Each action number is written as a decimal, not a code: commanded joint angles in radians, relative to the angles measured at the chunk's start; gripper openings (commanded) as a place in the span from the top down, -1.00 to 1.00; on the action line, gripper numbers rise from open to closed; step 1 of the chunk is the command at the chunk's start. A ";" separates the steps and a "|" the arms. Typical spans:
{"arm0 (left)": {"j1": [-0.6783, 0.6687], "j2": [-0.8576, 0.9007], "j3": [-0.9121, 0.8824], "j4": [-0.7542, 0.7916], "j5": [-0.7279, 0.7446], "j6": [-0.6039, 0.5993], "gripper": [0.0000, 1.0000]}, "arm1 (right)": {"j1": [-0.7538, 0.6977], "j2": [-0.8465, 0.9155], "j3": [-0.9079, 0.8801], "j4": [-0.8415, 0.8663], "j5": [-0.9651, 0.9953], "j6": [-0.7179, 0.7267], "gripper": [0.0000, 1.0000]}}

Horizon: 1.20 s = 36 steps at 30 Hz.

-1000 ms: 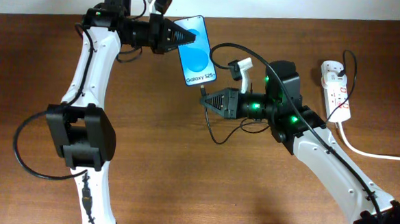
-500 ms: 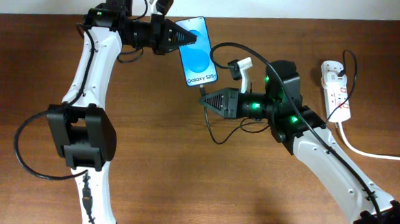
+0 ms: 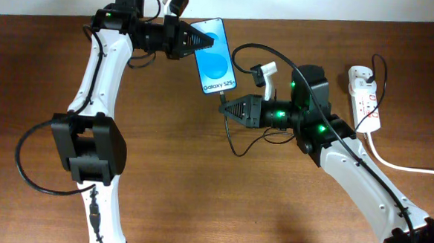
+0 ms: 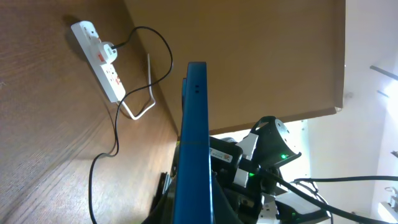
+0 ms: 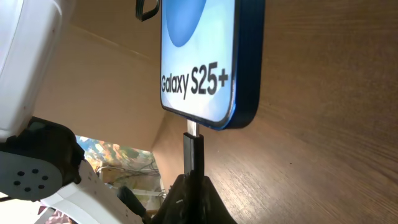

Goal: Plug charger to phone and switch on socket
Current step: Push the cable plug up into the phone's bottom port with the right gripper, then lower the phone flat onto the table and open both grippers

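The phone [image 3: 216, 57], blue screen up with "Galaxy S25+" text, is held above the table by my left gripper [image 3: 200, 40], which is shut on its far end; it shows edge-on in the left wrist view [image 4: 194, 137]. My right gripper [image 3: 225, 108] is shut on the charger's black plug [image 5: 193, 152], whose metal tip touches the phone's bottom edge [image 5: 211, 118]. The thin black charger cable [image 3: 234, 141] loops below the right arm. The white socket [image 3: 364, 98] lies at the right with its white cord [image 3: 401, 165].
The brown table's far edge [image 3: 297, 21] runs behind the phone. The socket [image 4: 102, 59] with a plug and black cable in it also shows in the left wrist view. Both white arms reach across the table middle.
My right gripper with the plug has hardly moved. The left gripper and phone have hardly moved.
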<state>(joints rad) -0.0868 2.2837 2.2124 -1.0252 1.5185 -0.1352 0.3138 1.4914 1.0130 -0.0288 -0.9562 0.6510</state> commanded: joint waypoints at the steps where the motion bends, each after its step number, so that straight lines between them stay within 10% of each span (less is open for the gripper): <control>1: -0.011 -0.006 0.014 -0.005 0.052 -0.005 1.00 | -0.013 0.002 -0.002 0.007 0.021 -0.006 0.92; 33: -0.085 -0.006 0.014 -0.008 0.030 -0.005 1.00 | -0.060 0.034 0.053 0.122 0.028 0.032 0.91; 36: -0.084 -0.006 0.014 -0.008 0.030 -0.005 1.00 | -0.074 0.034 0.053 0.094 -0.010 0.007 0.44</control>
<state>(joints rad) -0.1192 2.2837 2.2181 -1.0218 1.4895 -0.1417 0.2749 1.5188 1.0088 0.0746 -0.9989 0.6888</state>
